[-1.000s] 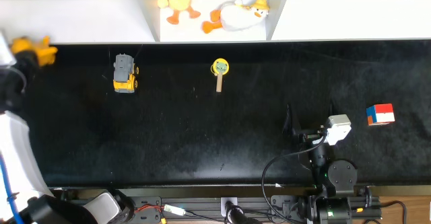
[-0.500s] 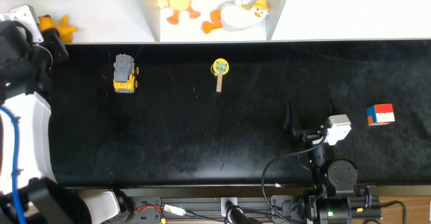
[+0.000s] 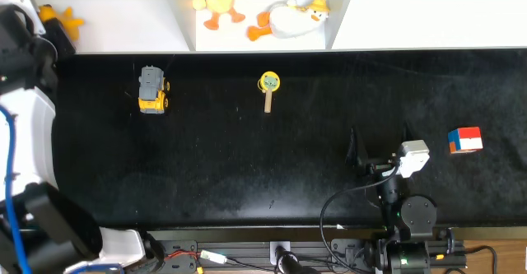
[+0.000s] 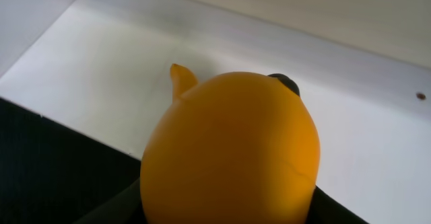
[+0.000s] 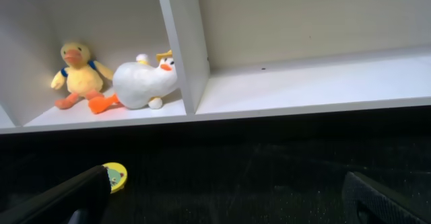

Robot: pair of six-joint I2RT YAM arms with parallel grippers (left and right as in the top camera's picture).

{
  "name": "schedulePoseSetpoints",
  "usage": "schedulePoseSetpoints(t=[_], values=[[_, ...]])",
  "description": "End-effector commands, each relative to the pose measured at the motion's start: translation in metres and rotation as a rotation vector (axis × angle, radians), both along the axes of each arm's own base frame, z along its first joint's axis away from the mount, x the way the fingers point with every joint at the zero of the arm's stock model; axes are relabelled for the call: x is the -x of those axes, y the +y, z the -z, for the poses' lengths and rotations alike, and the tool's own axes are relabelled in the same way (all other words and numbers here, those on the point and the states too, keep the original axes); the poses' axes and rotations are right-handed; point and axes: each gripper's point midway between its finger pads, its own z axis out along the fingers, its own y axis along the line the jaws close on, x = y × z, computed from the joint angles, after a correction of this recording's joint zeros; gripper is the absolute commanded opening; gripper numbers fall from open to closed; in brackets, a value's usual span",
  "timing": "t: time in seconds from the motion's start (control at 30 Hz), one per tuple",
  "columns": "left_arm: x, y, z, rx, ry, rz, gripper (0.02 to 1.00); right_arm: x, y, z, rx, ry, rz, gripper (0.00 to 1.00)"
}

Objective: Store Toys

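Black table (image 3: 247,167), white shelf (image 3: 412,19) along the far edge. Left pincer (image 3: 51,34): clenched on orange toy (image 3: 59,17), over the front of the shelf's left compartment; lowering and release judged next. Right pincer (image 3: 379,149): released, near own base, cube (image 3: 464,140) nearby. Left wrist view: compartment floor directly beyond the toy. Top view: truck (image 3: 152,89) and stick toy (image 3: 268,89) on the table, well apart
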Motion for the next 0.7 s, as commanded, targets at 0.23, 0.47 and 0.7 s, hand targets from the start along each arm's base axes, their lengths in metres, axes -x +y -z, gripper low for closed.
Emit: schedulePoseSetpoints(t=[0.23,0.47,0.7], values=[[-0.022,0.023,0.002,0.013,0.005,-0.026,0.481,0.0,0.0,0.004,-0.004,0.003,0.0,0.996],[-0.031,0.028,0.01,0.019,0.01,-0.029,0.485,0.0,0.0,0.004,-0.004,0.003,0.0,0.996],[-0.03,0.03,0.013,0.019,0.018,-0.036,0.57,0.0,0.0,0.004,-0.004,0.003,0.0,0.996]])
